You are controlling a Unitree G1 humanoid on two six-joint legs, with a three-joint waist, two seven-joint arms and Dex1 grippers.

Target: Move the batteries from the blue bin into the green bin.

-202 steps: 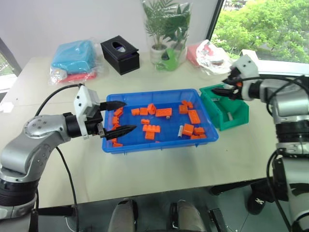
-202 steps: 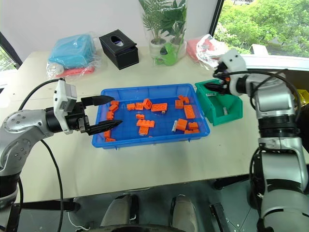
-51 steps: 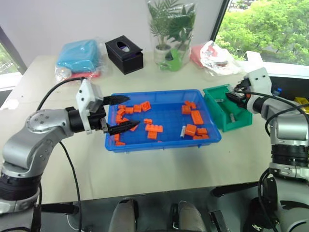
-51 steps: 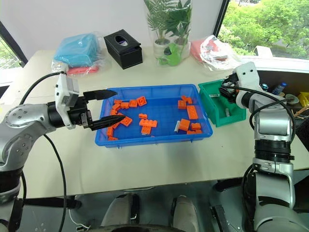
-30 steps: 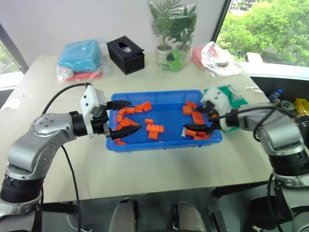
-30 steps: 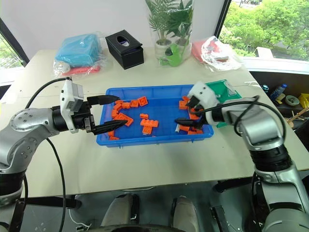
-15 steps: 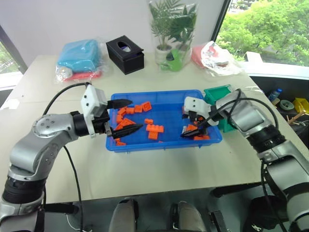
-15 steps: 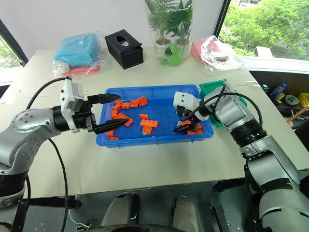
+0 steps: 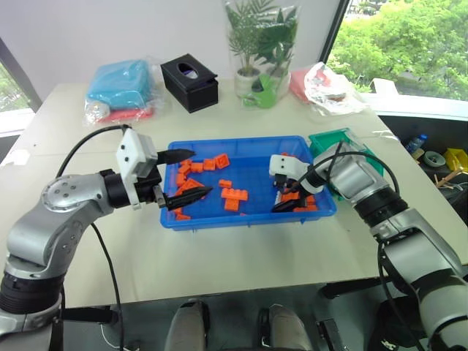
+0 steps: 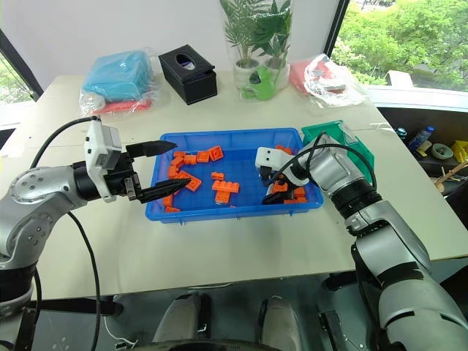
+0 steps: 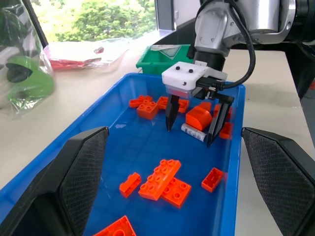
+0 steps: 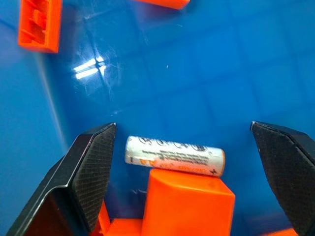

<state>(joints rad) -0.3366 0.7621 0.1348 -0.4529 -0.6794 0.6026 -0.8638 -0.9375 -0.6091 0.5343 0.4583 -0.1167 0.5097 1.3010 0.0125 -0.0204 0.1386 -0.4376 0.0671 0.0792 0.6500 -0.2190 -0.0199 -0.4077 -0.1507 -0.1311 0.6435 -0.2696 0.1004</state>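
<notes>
Inside the blue bin [image 9: 241, 219], right part: one battery [image 12: 174, 156] lies flat on the floor, touching an orange block [image 12: 189, 201].
Right gripper [image 11: 191, 127]: tips down over that battery, fingers wide apart, one on each side, nothing clamped.
Other orange blocks [image 9: 234, 194]: scattered across the bin floor.
Left gripper [image 9: 186, 174]: level at the bin's left end, fingers apart, empty.
Green bin [image 9: 341, 138]: just beside the blue bin's right end, behind the right arm.
Table [image 9: 241, 263]: carries both bins.
</notes>
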